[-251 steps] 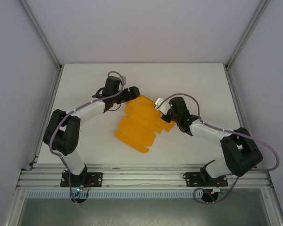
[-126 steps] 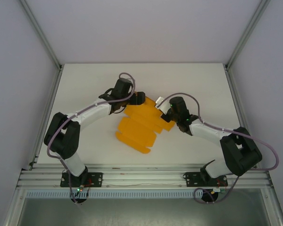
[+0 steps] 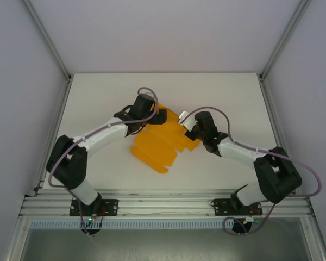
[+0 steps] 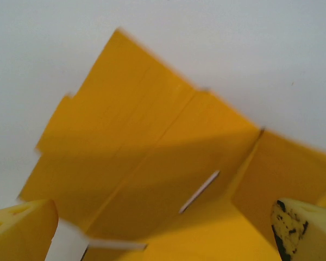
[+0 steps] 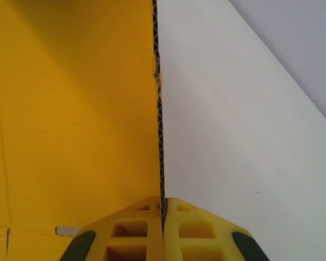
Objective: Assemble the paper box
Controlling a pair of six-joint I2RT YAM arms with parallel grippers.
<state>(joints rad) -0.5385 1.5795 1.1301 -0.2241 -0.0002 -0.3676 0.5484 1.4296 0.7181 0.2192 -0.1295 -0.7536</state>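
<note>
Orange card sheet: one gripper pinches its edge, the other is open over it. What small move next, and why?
Probably lower the left gripper and close it on the far panel of the creased orange card sheet. It hangs wide open over that panel, holding nothing, while the right gripper is shut on the sheet's edge; folding likely needs a second grip.

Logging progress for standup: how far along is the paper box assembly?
Done: little; the paper box lies as a mostly flat die-cut sheet on the table. In hand: right gripper pinches its edge; left gripper hangs open over its far end. Left: folding walls up and locking tabs.
</note>
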